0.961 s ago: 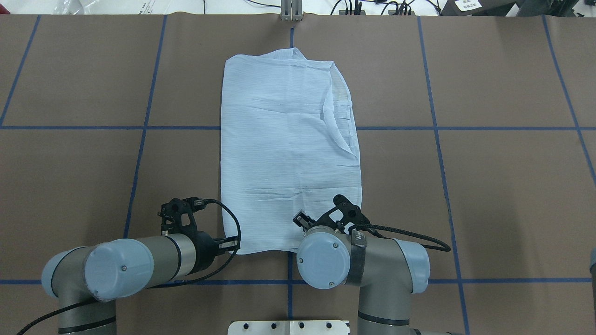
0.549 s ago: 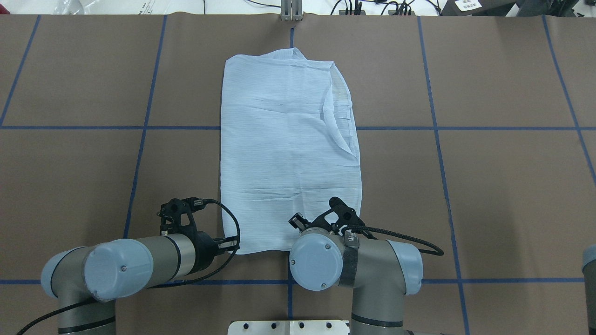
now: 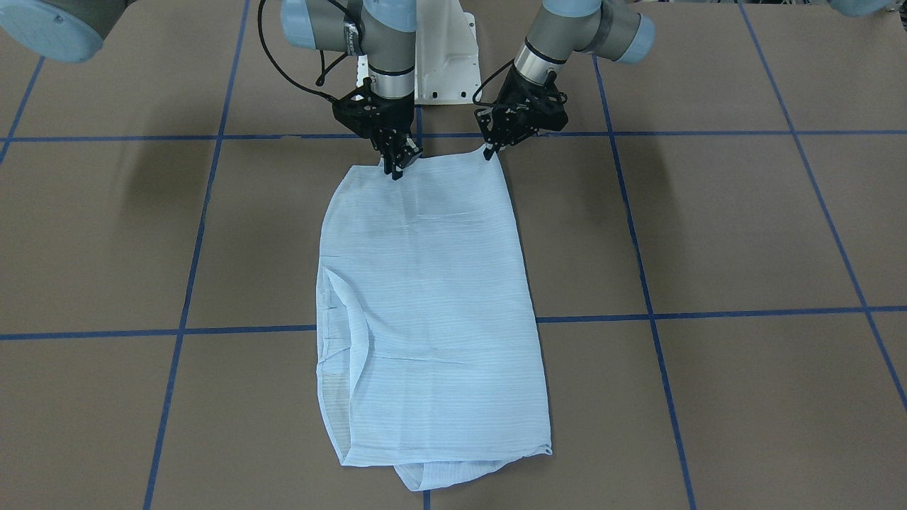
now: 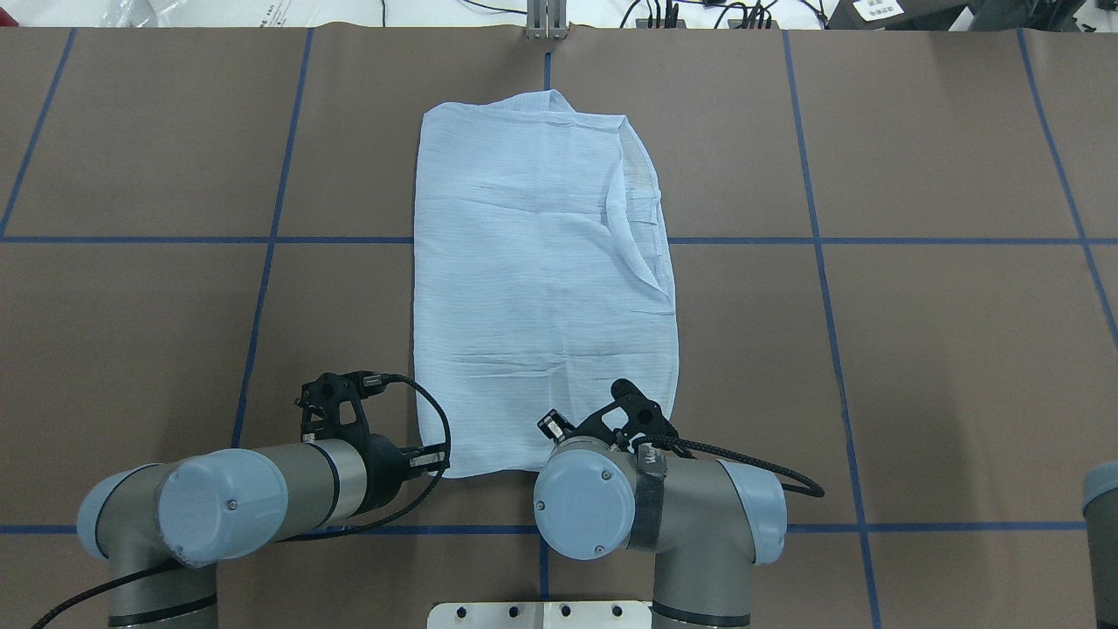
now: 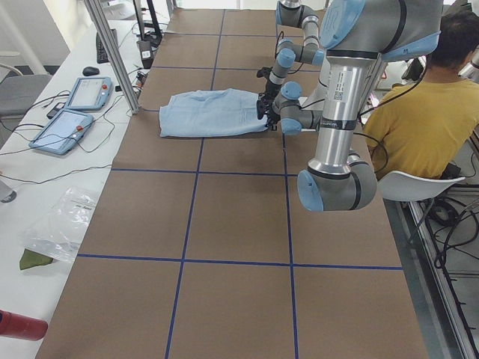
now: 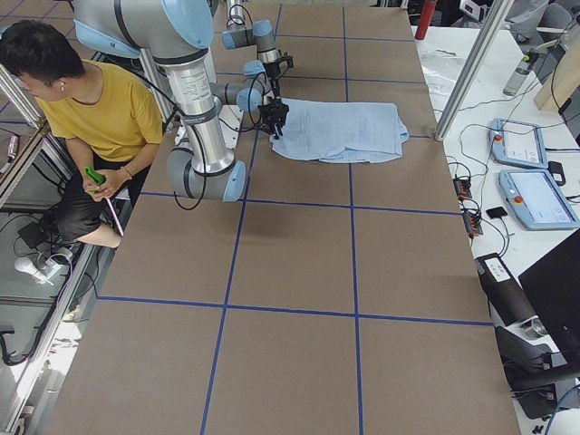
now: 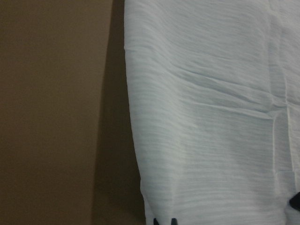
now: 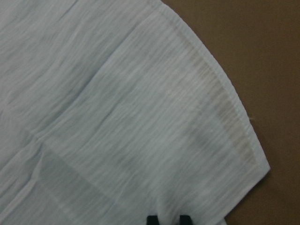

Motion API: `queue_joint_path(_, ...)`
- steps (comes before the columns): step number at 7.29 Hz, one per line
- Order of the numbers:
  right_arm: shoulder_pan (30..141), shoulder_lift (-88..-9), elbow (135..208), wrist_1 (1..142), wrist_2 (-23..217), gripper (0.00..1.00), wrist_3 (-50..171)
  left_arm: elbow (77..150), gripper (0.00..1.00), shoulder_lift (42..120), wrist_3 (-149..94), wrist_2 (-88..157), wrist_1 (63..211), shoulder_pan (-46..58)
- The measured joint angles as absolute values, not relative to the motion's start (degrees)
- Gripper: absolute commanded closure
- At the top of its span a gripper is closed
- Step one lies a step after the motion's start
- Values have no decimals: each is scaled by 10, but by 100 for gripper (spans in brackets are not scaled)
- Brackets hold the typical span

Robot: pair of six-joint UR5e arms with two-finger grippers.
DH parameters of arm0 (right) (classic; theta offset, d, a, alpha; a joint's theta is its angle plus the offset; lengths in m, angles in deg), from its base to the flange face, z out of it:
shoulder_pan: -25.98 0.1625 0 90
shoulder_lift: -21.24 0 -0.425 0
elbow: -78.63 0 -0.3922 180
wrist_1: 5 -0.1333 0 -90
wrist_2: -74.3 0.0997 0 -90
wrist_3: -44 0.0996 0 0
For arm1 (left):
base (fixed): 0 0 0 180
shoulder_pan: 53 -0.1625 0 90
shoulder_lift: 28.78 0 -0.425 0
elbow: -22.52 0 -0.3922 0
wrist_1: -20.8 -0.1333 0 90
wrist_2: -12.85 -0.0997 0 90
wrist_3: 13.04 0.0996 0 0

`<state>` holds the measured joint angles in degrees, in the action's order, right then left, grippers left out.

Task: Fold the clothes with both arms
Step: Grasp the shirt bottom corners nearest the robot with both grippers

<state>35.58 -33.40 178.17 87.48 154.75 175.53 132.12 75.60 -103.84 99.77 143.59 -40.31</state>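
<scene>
Shirt (image 4: 541, 279) lies flat on surface (image 4: 917, 349). L gripper (image 3: 489, 151) sits at shirt's hem corner, R gripper (image 3: 397, 168) inboard of the other corner. Jaws' state: can't tell. Risk: uneven holds, so skewed fold; thin layers may slip.

The thin light-blue striped shirt (image 4: 541, 279) is lying flat at the middle of the table (image 4: 917, 349). It is folded into a long narrow rectangle running away from the robot, with a curved flap showing along its right side. The left arm (image 4: 262, 489) is reaching in low, and the left gripper (image 3: 488, 151) is pinching the near left corner. The right arm (image 4: 690, 498) is leaning over the near hem. The right gripper (image 3: 397, 170) is pointing down onto it, fingertips close together; whether they are gripping, I cannot tell.
</scene>
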Motion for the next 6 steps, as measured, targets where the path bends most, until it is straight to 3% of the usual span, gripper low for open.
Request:
queue_joint_path(5,357,-337,1813,893,1549,100,1756,1320,100,757,-1037,998,1436,-403)
queue_joint_path(6,357,-339,1819,899,1549,2,1754,1320,100,758,-1036,998,1436,-403)
